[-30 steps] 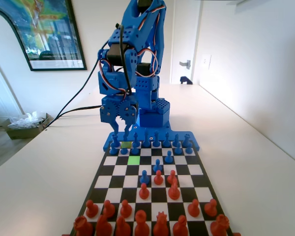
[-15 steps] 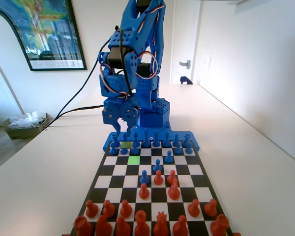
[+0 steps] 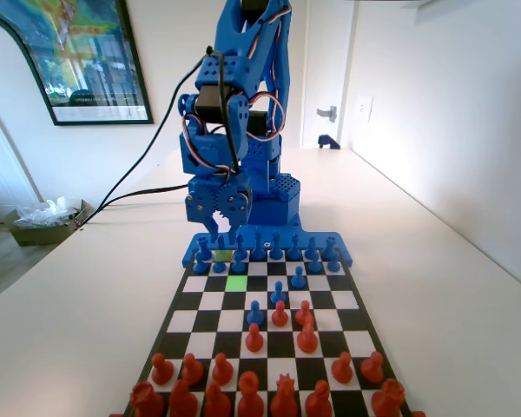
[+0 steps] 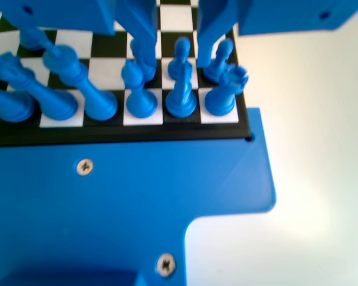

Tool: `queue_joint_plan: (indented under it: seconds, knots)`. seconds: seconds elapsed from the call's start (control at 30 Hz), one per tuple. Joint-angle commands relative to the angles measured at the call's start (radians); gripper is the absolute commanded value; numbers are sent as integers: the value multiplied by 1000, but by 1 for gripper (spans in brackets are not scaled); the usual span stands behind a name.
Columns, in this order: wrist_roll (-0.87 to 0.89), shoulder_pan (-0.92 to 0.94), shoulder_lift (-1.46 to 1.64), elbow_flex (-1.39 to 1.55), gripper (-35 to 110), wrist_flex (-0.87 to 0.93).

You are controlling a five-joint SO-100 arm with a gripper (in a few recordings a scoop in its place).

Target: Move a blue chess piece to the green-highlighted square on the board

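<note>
The board point(image 3: 330, 300) lies lengthwise with blue pieces at its far end. The green-highlighted square point(image 3: 236, 282) is bare, in the third row from the blue frame. My gripper point(image 3: 219, 229) hangs open over the left part of the blue pawn row in the fixed view. In the wrist view the gripper point(image 4: 178, 55) has its jaws apart, and a blue chess piece point(image 4: 182, 49), a pawn, stands in the gap untouched. The left jaw partly covers a neighbouring pawn point(image 4: 144, 64). That row of pawns point(image 3: 240, 259) stands just behind the green square.
A duller yellow-green square point(image 3: 223, 254) lies in the back row. Taller blue pieces point(image 4: 180, 92) line the back row, with a rook point(image 4: 224, 89) at the corner. Three blue pawns point(image 3: 279, 292) stand further up the board near red pawns point(image 3: 306, 313). Red pieces point(image 3: 247, 391) fill the near end.
The arm has swung a little to the right in the fixed view, carrying the open gripper along the blue pawn row. No piece has moved.
</note>
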Motion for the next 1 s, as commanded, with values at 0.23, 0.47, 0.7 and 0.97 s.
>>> queue_joint_plan:
  seconds: [0.23, 0.47, 0.7, 0.97]
  knots:
    - [-46, 25, -9, 11, 11, -57]
    - [-71, 35, -17, 20, 11, -78]
    - [-66, 28, -17, 38, 11, -92]
    - [-75, 9, -43, 54, 11, -150]
